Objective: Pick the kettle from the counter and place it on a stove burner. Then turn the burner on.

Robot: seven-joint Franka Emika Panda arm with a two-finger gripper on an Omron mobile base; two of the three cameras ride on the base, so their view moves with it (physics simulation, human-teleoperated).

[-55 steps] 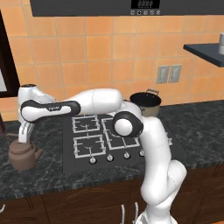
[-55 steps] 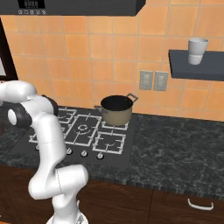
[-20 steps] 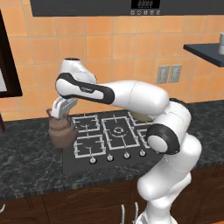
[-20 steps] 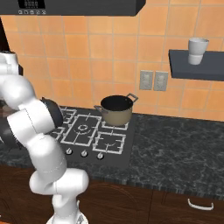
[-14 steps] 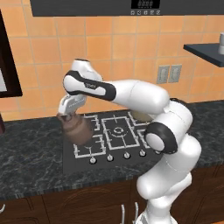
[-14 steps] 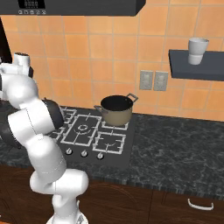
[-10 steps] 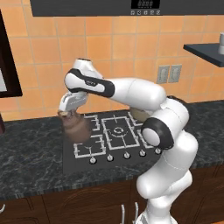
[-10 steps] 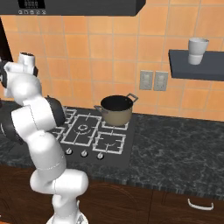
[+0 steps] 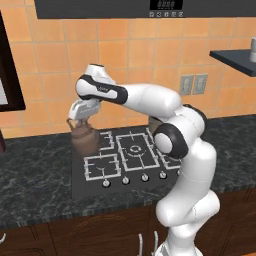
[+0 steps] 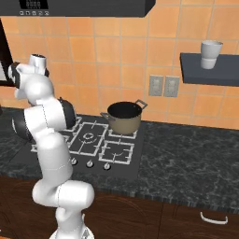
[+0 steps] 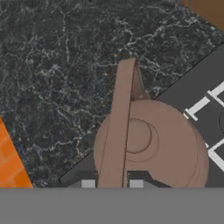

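Observation:
The brown-copper kettle [image 9: 84, 141] hangs from its thin arched handle [image 11: 117, 131], and my gripper [image 9: 78, 116] is shut on that handle. In the hand view my gripper [image 11: 112, 184] straddles the handle, with the lid knob [image 11: 138, 136] just beside it. The kettle hovers over the left edge of the black cooktop [image 9: 80, 179], half above the dark marbled counter [image 11: 61, 65]. A small square stove burner [image 9: 101, 166] lies just to its front right, and white grate bars [image 11: 199, 106] show past the kettle's body.
An olive stockpot [image 10: 123, 117] stands on the back right burner. Silver knobs [image 9: 125, 180] line the cooktop's front edge. The large central burner [image 9: 135, 148] sits to the kettle's right. A wall shelf holds a white cup [image 10: 211, 54]. The tiled wall rises close behind.
My gripper has carried the kettle to the right, from above the counter to the cooktop's left edge. It has stayed shut on the handle.

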